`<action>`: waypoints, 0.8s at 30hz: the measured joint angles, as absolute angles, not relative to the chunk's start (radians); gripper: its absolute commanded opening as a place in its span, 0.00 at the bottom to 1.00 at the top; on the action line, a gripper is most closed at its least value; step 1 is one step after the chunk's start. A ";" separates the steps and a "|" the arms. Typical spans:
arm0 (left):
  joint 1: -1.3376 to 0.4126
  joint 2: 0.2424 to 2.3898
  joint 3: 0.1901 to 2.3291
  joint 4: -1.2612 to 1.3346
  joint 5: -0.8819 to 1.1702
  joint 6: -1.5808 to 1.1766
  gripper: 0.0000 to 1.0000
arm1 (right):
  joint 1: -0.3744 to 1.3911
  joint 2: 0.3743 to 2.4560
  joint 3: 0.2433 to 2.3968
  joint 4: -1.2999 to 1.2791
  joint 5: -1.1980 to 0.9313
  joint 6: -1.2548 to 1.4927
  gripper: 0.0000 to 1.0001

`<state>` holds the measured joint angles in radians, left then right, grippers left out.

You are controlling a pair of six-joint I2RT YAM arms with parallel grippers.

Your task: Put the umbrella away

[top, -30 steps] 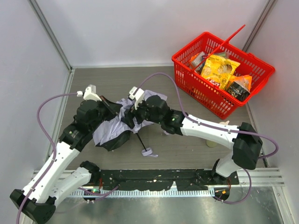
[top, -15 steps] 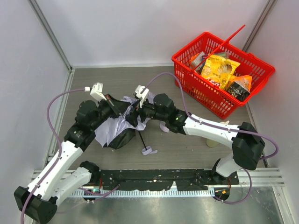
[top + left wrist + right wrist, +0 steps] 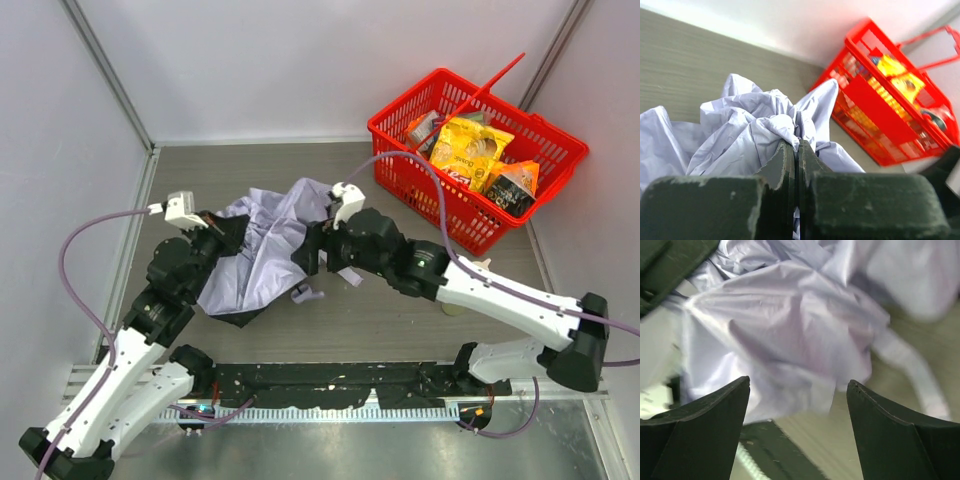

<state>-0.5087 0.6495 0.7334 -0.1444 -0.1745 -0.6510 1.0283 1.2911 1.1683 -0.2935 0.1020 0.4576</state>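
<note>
As only wrist views reveal, left end effector [image 3: 796, 143] clamps the umbrella [image 3: 747, 130], right end effector [image 3: 797, 383] gapes empty.

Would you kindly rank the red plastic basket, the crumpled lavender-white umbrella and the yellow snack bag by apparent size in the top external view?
1. red plastic basket
2. crumpled lavender-white umbrella
3. yellow snack bag

Tabletop [image 3: 240, 170]: grey wood-grain, matte, evenly lit. Plain white back wall [image 3: 300, 60]. White left panel [image 3: 50, 150] and white right panel [image 3: 610, 200] close the sides. Slanting metal posts [image 3: 110, 75] stand at both back corners. Near edge: aluminium rail [image 3: 590, 375] carrying a black perforated strip [image 3: 330, 385]. Light soft and diffuse, shadows faint.
</note>
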 measured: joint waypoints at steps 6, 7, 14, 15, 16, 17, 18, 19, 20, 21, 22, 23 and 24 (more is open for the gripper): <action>-0.508 0.731 0.723 0.007 -0.353 -0.560 0.00 | 1.095 1.158 1.090 -0.228 0.189 0.834 0.84; -0.508 0.761 0.734 0.022 -0.374 -0.545 0.00 | 1.102 1.163 1.090 -0.212 0.195 0.876 0.84; -0.509 0.815 0.754 0.065 -0.469 -0.523 0.00 | 1.118 1.340 1.084 -0.057 0.157 1.160 0.81; -0.509 0.815 0.756 0.067 -0.477 -0.522 0.00 | 1.121 1.366 1.075 -0.044 0.150 1.186 0.78; -0.509 0.815 0.757 0.072 -0.483 -0.522 0.00 | 1.123 1.391 1.071 -0.038 0.146 1.206 0.75; -0.509 0.815 0.759 0.074 -0.488 -0.522 0.00 | 1.125 1.412 1.070 -0.036 0.145 1.219 0.73; -0.509 0.815 0.761 0.077 -0.493 -0.522 0.00 | 1.125 1.426 1.070 -0.034 0.144 1.231 0.72; -0.509 0.815 0.762 0.079 -0.496 -0.523 0.00 | 1.125 1.438 1.070 -0.030 0.142 1.246 0.69; -0.509 0.813 0.763 0.081 -0.498 -0.523 0.00 | 1.125 1.449 1.070 -0.023 0.137 1.264 0.68; -0.509 0.812 0.763 0.083 -0.499 -0.524 0.00 | 1.125 1.456 1.070 -0.015 0.134 1.275 0.66; -0.509 0.809 0.763 0.085 -0.500 -0.524 0.00 | 1.125 1.465 1.071 -0.004 0.126 1.292 0.65; -0.509 0.809 0.763 0.087 -0.501 -0.525 0.00 | 1.125 1.473 1.073 0.004 0.120 1.302 0.65; -0.510 0.809 0.763 0.090 -0.503 -0.526 0.00 | 1.127 1.486 1.076 0.013 0.110 1.318 0.64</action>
<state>-0.5098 0.8085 0.7628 0.0898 -0.5034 -0.5259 1.1271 1.4860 1.0763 0.0132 0.1104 1.3182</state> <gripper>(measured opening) 0.034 0.661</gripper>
